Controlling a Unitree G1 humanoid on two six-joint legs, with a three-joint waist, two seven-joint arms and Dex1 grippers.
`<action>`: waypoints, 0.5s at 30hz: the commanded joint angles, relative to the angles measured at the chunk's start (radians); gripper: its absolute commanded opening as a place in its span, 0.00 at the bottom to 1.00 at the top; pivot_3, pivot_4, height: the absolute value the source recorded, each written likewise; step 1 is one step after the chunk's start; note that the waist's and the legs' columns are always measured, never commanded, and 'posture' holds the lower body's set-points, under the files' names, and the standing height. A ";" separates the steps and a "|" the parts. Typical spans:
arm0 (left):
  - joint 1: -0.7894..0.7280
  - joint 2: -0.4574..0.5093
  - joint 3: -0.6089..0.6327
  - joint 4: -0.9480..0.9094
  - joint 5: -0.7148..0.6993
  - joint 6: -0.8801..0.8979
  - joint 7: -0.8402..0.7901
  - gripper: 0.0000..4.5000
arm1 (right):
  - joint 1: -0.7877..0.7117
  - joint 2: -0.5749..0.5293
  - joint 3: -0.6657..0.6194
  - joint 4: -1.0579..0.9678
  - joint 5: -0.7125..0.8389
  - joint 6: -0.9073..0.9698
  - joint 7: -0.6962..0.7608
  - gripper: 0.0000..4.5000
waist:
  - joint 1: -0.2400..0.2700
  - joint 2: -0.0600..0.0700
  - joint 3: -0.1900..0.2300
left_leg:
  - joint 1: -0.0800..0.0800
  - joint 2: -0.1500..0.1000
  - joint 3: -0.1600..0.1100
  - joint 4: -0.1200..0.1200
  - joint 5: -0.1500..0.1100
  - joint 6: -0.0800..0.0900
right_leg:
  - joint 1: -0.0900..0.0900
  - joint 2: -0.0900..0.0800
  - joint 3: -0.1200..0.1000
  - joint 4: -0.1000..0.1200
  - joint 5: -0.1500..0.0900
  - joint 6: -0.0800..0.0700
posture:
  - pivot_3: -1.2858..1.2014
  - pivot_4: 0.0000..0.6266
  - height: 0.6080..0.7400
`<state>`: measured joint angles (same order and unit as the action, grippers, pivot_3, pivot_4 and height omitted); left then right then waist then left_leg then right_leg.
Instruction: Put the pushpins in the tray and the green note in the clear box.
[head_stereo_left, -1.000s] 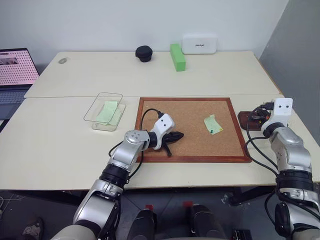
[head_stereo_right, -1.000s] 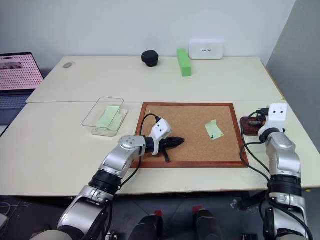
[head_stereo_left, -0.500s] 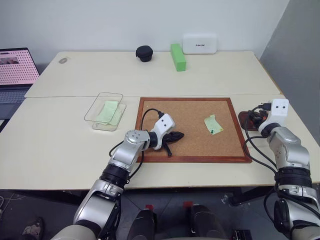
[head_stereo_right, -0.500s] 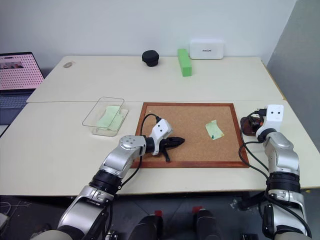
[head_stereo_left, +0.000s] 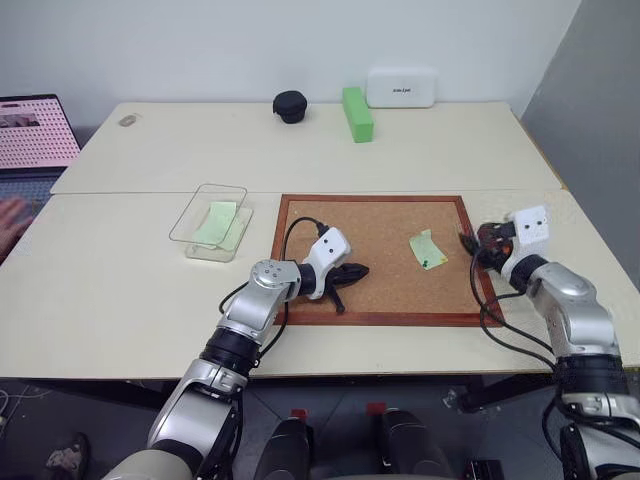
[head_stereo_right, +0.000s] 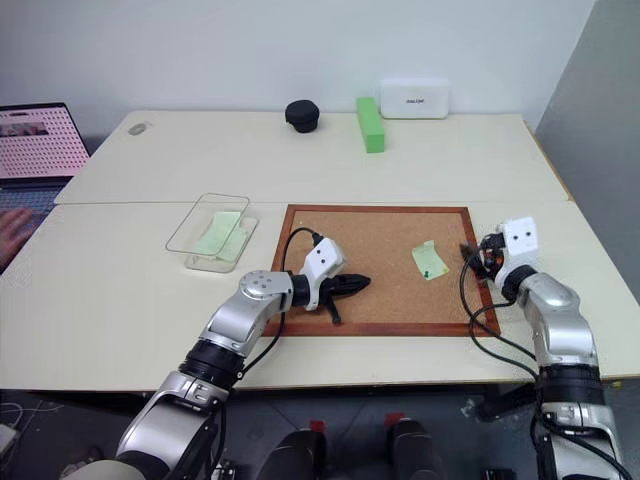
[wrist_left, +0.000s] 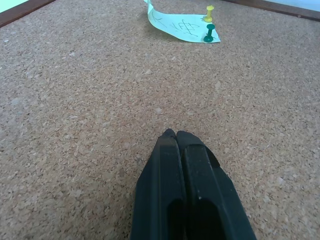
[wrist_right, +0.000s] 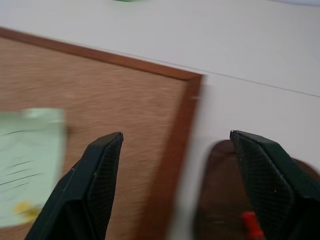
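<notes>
no text can be read anywhere

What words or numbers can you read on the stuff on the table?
White case: a small dark label, too small to read.
Green note on the cork board: pen scribbles, no readable words.
Laptop screen: a dotted pink pattern, no readable text.
Nothing else carries writing.
</notes>
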<state>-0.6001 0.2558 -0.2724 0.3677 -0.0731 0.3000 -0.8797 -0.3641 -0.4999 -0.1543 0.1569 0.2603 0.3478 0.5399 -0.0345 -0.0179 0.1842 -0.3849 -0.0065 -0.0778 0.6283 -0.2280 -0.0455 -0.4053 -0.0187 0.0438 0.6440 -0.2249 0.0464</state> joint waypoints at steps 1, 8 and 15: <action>0.031 0.005 -0.030 0.039 0.029 0.043 0.004 0.00 | 0.026 0.009 0.029 -0.118 0.036 0.024 0.050 0.81 | 0.000 0.000 0.000 | 0.000 0.000 0.000 0.000 0.000 0.000 | 0.000 0.000 0.000 0.000 0.000 0.000 | 0.52 0.24 1.00; 0.029 0.008 -0.032 0.035 0.029 0.046 0.003 0.00 | 0.056 0.041 0.071 -0.142 0.019 0.033 0.038 0.81 | 0.001 0.000 0.000 | 0.000 0.000 0.000 0.000 0.000 0.000 | 0.000 0.000 0.000 0.000 -0.001 -0.002 | 0.52 0.24 1.00; 0.025 0.004 -0.034 0.022 0.027 0.054 0.003 0.00 | 0.048 0.093 0.092 -0.067 -0.027 -0.005 -0.020 0.81 | 0.001 0.000 0.000 | 0.000 0.000 0.000 0.000 0.000 0.000 | 0.000 0.000 0.000 0.000 -0.001 -0.002 | 0.52 0.24 1.00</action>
<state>-0.6006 0.2574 -0.2722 0.3538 -0.0731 0.3094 -0.8769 -0.3041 -0.4140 -0.0565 0.0847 0.2510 0.3635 0.5363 -0.0334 -0.0180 0.1843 -0.3847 -0.0064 -0.0780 0.6283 -0.2281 -0.0455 -0.4053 -0.0187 0.0434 0.6438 -0.2257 0.0449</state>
